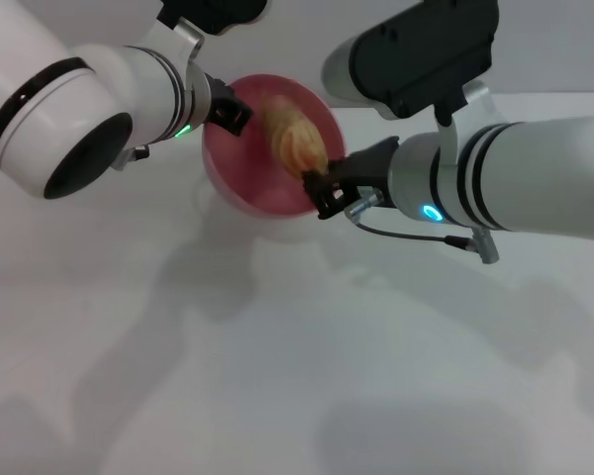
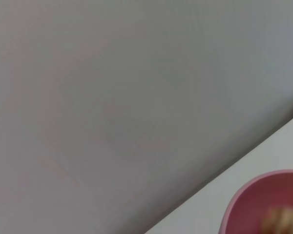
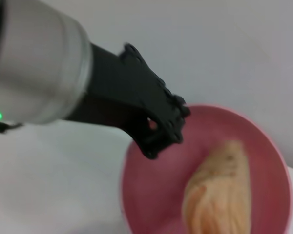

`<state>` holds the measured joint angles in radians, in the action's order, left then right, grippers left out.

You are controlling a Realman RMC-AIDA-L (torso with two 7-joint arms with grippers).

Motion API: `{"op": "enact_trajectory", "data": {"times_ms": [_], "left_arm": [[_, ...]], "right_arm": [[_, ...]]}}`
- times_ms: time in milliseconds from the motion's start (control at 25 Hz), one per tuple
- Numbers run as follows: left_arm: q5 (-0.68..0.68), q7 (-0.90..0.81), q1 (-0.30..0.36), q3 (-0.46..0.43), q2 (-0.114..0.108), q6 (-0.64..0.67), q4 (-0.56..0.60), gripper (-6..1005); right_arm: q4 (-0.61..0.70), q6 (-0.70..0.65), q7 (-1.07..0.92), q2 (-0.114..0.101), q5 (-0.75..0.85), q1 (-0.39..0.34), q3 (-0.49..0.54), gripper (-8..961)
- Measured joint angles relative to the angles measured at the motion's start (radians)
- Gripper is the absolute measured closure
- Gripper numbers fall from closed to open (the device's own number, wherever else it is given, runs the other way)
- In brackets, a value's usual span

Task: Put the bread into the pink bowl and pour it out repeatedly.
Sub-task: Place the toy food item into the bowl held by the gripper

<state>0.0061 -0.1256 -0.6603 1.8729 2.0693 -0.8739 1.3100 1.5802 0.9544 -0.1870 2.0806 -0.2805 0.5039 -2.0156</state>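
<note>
2 pincers meet at the bowl [image 1: 262, 148] in the head view. The left pincer [image 1: 228, 111] clamps the bowl's left rim and holds it tipped, mouth toward the camera. The bread [image 1: 295, 137] lies inside, against the bowl's right half, long axis running from the far rim down toward the right pincer [image 1: 327, 188]. That pincer sits at the lower right rim, touching the bread's near end, so it is the nearer one to the bread. Whether it is pinching the bread, spread or pressed together I cannot tell; the tips blend into the rim. The bowl seems raised off the white surface [image 1: 277, 376], judging by its shadow.

Left wrist view: mostly bare surface, with a piece of the bowl [image 2: 244, 207] and a blur of bread [image 2: 283, 222] cut off at the frame corner. No fingers show.

Right wrist view: the left pincer [image 3: 158, 129] pinches the bowl's rim [image 3: 132, 195], one finger inside, one outside. The bread [image 3: 219, 195] rests inside, away from that grip, its near end cut off. The right pincer itself is out of view.
</note>
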Motion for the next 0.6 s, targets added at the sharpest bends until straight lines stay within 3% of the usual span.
{"op": "enact_trajectory", "data": {"times_ms": [120,400,600], "left_arm": [[0.000,0.002,0.002,0.000,0.000,-0.004,0.005,956],[0.000,0.009,0.003,-0.003,-0.003,-0.008,0.006,956],[0.001,0.011,0.005,-0.003,-0.003,-0.010,-0.001,957]], "right_arm": [[-0.016,-0.005,0.003,-0.001,-0.005,0.001,0.001,843],[0.013,-0.006,0.015,-0.003,0.017,-0.008,-0.019,550],[0.171,-0.023,0.017,0.007,0.336,-0.097,-0.006,414]]}}
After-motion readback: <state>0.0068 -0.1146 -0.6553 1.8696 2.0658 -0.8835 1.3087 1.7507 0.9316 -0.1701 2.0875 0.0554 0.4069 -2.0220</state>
